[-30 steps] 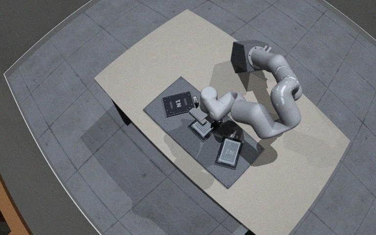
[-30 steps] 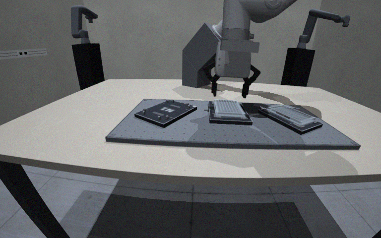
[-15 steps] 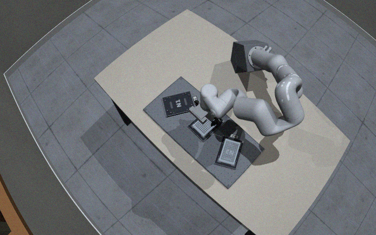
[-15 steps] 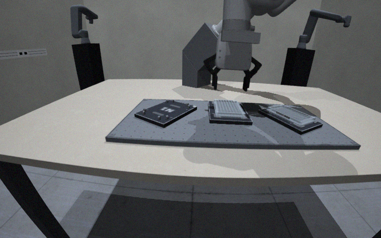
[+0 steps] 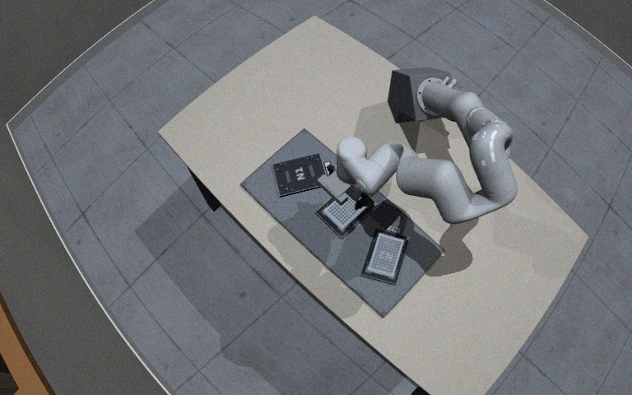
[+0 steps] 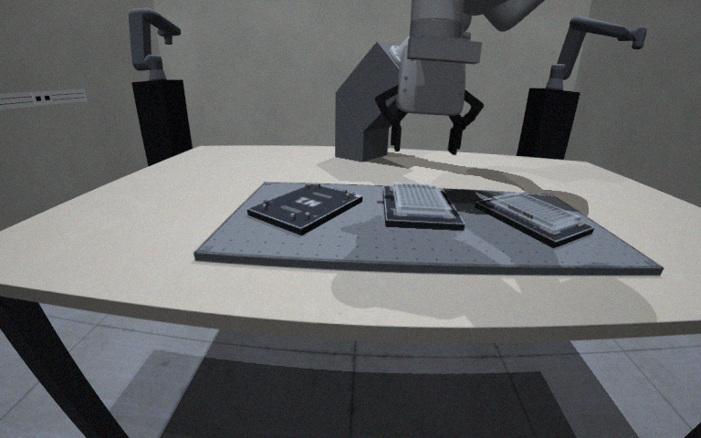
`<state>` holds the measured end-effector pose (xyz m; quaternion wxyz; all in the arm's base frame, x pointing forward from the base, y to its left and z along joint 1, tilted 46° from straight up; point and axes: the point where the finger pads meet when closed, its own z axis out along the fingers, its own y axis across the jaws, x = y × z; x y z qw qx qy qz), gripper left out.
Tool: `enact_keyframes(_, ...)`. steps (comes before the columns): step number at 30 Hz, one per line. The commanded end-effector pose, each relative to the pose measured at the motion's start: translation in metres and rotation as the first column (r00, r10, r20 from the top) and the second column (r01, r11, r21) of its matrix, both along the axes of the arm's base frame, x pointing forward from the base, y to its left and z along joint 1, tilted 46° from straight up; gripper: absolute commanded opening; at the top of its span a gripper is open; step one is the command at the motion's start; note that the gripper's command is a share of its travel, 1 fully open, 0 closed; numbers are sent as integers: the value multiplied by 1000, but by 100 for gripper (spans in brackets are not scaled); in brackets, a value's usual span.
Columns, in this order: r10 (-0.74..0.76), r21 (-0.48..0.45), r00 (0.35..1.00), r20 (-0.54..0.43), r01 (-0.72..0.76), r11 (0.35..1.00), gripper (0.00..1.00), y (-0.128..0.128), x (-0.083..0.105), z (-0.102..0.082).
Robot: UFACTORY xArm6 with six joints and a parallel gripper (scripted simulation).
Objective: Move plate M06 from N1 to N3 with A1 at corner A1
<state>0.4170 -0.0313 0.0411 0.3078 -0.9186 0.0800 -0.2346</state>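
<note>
The dark nest marked N1 (image 5: 298, 174) stands bare at the left end of the grey deck (image 5: 303, 219); it also shows in the front view (image 6: 305, 204). A clear well plate (image 5: 342, 212) lies flat on the middle nest, also seen in the front view (image 6: 421, 201). A second well plate (image 5: 385, 253) (image 6: 535, 213) lies on the right nest, turned at an angle. The plate labels and the other nest signs are too small to read. My gripper (image 6: 423, 147) (image 5: 346, 186) hangs open and empty, well above the far end of the middle plate; from above it sits over that plate's far edge.
The robot's grey base block (image 6: 361, 119) stands behind the deck. Two small grey robot arms on dark pedestals stand beyond the table's back corners, one at the left (image 6: 160, 113) and one at the right (image 6: 548, 121). The arm's elbow (image 5: 466, 186) reaches over the table to the right of the deck.
</note>
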Motion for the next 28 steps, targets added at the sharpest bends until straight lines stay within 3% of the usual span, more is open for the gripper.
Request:
enact_keyframes(1,-1,-1,1000,1,1,1000,100,-4,-3,5)
enact_keyframes(10,-1,-1,1000,2,1,1000,100,-12,-10,16)
enact_keyframes(28,-1,-1,1000,1,1,1000,100,-12,-10,16)
